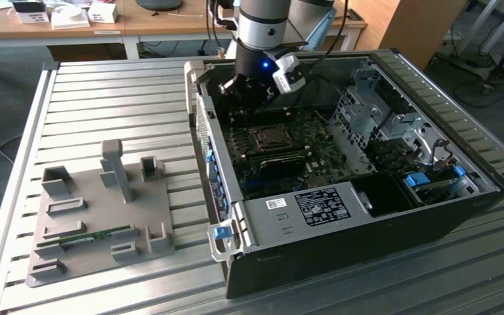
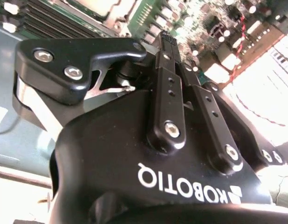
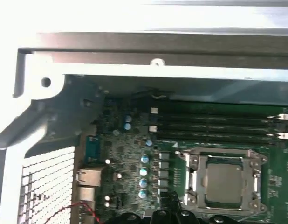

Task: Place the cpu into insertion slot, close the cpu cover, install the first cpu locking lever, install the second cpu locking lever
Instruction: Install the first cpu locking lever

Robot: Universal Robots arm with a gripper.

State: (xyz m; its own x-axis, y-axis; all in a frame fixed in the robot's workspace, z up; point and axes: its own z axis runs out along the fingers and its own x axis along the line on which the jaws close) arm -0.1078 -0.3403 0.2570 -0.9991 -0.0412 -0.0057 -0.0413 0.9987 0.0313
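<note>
The insertion slot (image 1: 270,138) sits in the middle of the motherboard inside the open black computer case (image 1: 348,236). In the first wrist view the greyish cpu (image 3: 223,179) lies in the slot. The silvery cpu cover (image 3: 218,154) lies flat around it, and the chip shows through its window. I cannot make out how the locking levers stand. My gripper (image 1: 245,92) hangs over the board's far end, just beyond the slot, and is apart from it. It appears shut and holds nothing (image 2: 168,41). Its tips show dark at the edge of the first wrist view (image 3: 172,214).
Long memory slots (image 3: 218,123) run beside the socket. The case's metal walls (image 3: 153,46) and drive cages (image 1: 383,111) hem the board in. On the exterior view's left, a grey fixture plate (image 1: 103,216) holds a green memory stick (image 1: 86,237) on the ribbed metal table (image 1: 103,98).
</note>
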